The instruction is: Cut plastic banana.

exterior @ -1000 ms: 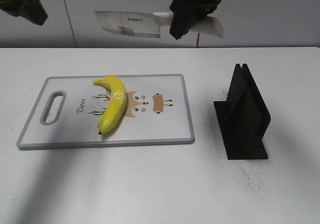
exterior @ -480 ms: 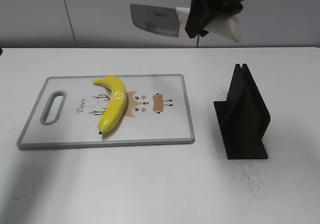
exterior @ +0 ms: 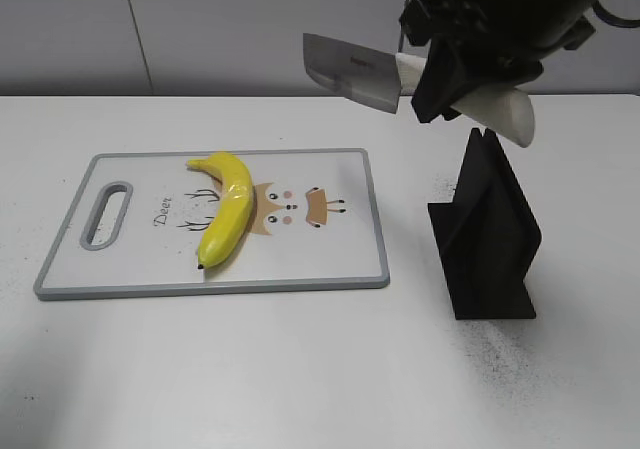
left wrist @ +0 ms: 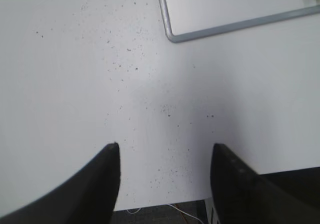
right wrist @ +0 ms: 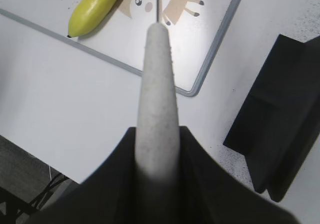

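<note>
The plastic banana (exterior: 226, 207) lies whole on a white cutting board (exterior: 330, 264) with a grey rim and a deer drawing; it also shows in the right wrist view (right wrist: 95, 9). My right gripper (exterior: 445, 79) is shut on the white handle of a cleaver knife (exterior: 350, 69), held in the air above the board's right end and the black stand. In the right wrist view the handle (right wrist: 159, 84) sits between my fingers (right wrist: 159, 149). My left gripper (left wrist: 164, 154) is open and empty over bare table near the board's corner (left wrist: 172, 34). It is out of the exterior view.
A black knife stand (exterior: 487, 234) stands upright on the table right of the board, also in the right wrist view (right wrist: 280, 124). The white table (exterior: 300, 369) has dark specks. Its front edge shows in both wrist views.
My right gripper has carried the knife to the right, from above the board's back edge to above the stand. The left arm has left the exterior view. The banana has not moved.
</note>
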